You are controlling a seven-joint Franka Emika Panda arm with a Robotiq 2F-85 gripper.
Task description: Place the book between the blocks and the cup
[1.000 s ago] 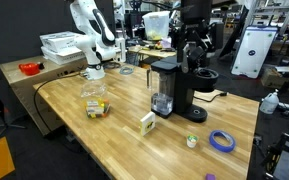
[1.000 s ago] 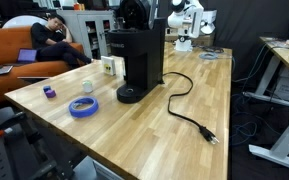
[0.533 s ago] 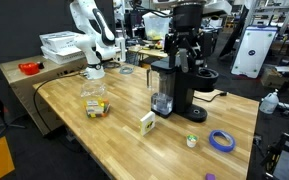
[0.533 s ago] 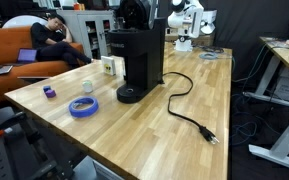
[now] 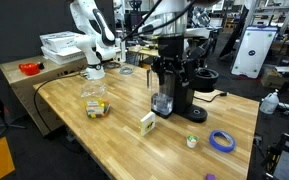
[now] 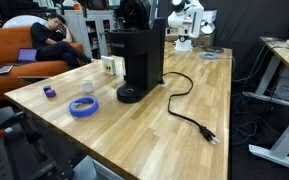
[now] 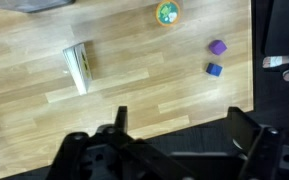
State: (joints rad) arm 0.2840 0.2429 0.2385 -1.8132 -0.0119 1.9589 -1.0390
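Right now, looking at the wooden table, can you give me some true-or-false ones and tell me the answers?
1. The jaws of the gripper are open and empty. True.
2. The book is held up in the air. False: it sits on the table near the coffee machine.
3. The blue tape ring lies flat on the table. True.
4. The coffee machine's plug is in a socket. False: it lies loose on the table.
5. The blocks are on top of the coffee machine. False: they sit on the table, apart from it.
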